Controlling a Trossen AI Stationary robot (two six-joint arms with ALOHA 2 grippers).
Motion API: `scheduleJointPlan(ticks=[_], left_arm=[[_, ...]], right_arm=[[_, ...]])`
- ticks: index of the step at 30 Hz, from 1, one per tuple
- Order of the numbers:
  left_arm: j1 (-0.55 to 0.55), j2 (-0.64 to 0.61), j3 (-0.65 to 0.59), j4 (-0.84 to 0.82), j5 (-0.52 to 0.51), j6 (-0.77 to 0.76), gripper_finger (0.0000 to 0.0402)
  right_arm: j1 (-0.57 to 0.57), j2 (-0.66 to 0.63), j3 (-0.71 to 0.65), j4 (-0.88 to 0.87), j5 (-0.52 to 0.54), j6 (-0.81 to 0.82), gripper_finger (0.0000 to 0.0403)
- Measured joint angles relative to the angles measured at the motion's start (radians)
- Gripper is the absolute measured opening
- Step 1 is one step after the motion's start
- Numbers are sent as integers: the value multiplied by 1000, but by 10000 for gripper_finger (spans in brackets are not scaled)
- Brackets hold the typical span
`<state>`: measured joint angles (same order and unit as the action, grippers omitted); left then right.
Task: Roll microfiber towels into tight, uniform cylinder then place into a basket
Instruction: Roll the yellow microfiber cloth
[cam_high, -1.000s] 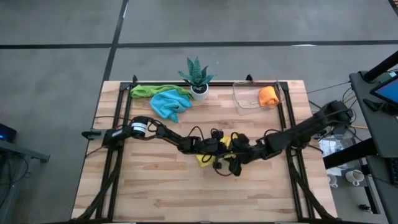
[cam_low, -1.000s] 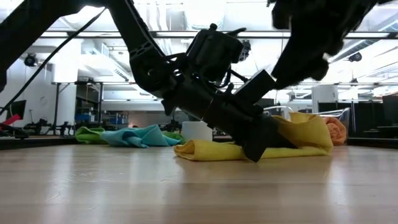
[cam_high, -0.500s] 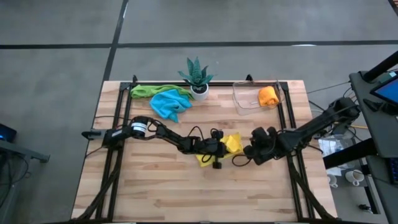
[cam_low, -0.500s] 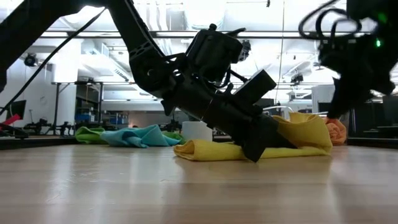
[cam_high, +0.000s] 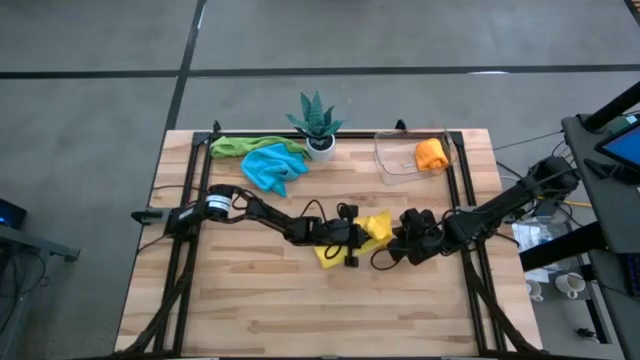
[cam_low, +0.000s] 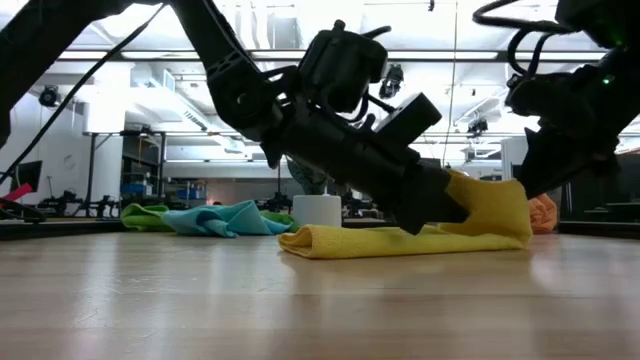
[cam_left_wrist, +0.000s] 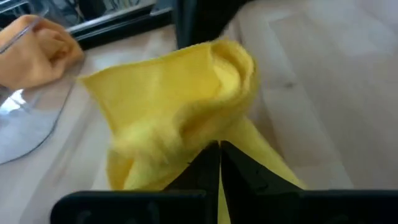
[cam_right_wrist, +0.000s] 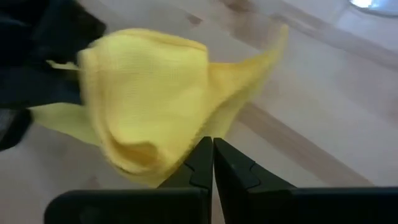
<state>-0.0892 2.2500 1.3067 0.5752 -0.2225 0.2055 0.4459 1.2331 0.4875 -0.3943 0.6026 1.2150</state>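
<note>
Cloth like this yellow towel (cam_high: 372, 232) is light, limp and slack (it sags wherever nothing holds it), so a corner or folded edge is the best place to pinch. It lies mid-table, bunched between both arms. Left gripper (cam_high: 352, 237) is clamped on its left side; right gripper (cam_high: 392, 243), fingers pressed together, is at its right edge.

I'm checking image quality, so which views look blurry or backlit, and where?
Low view: arms are dark silhouettes against bright ceiling lights; the yellow towel stays readable. Left wrist view: orange towel soft and blurred. Right wrist view: yellow towel's edges blurred, table soft. High view: evenly lit.
</note>
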Motion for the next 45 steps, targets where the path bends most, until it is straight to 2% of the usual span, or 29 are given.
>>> scheduleJointPlan(ticks=[12, 17, 34, 40, 45], left_arm=[[50, 2, 0, 4, -35, 10, 0], [62, 2, 4, 27, -87, 10, 0], [89, 1, 9, 24, -90, 11, 0], [89, 0, 1, -37, -92, 25, 0], [89, -7, 2, -90, -163, 87, 0]], right_arm=[[-6, 45, -16, 225, -8, -118, 9], [-8, 46, -11, 222, -8, -121, 9], [-28, 193, -5, 385, -3, -151, 9], [-43, 209, -3, 394, -3, -161, 9], [-45, 209, -4, 393, -4, -161, 9]])
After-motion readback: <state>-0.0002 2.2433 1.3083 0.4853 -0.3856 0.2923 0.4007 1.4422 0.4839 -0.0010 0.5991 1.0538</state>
